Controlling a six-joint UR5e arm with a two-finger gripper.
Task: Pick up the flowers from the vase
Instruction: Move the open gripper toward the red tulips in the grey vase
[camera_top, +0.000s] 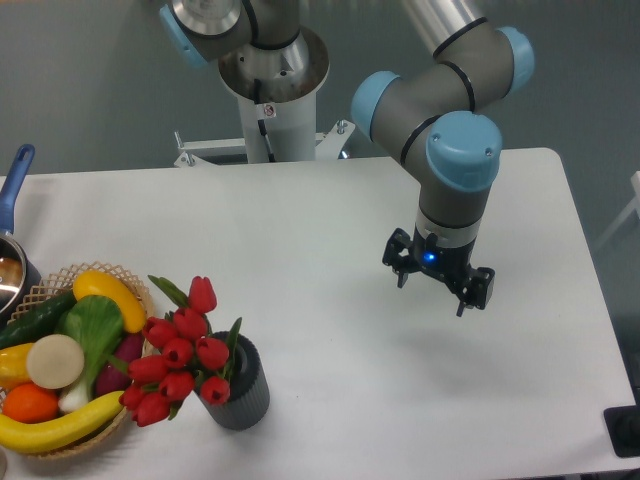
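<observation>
Flowers (178, 360) sit in the vase (240, 385) at the near-left part of the table (330, 220). From my screen the bunch leans out of the vase mouth toward the left, and its long axis runs from upper right to lower left, with one red bud standing highest at the far end and the lowest buds hanging over the wicker basket (55, 445). The basket, full of toy vegetables, lies just beside the vase on its left and reaches the table's near-left edge; a pot with a blue handle (12, 200) is cut off at the left border. I see bare white tabletop to the right of the vase and behind it. Further right, well apart from the vase, the gripper (440, 283) hangs above the table, pointing down, fingers spread and holding nothing. Beyond it the table's right edge is near.
</observation>
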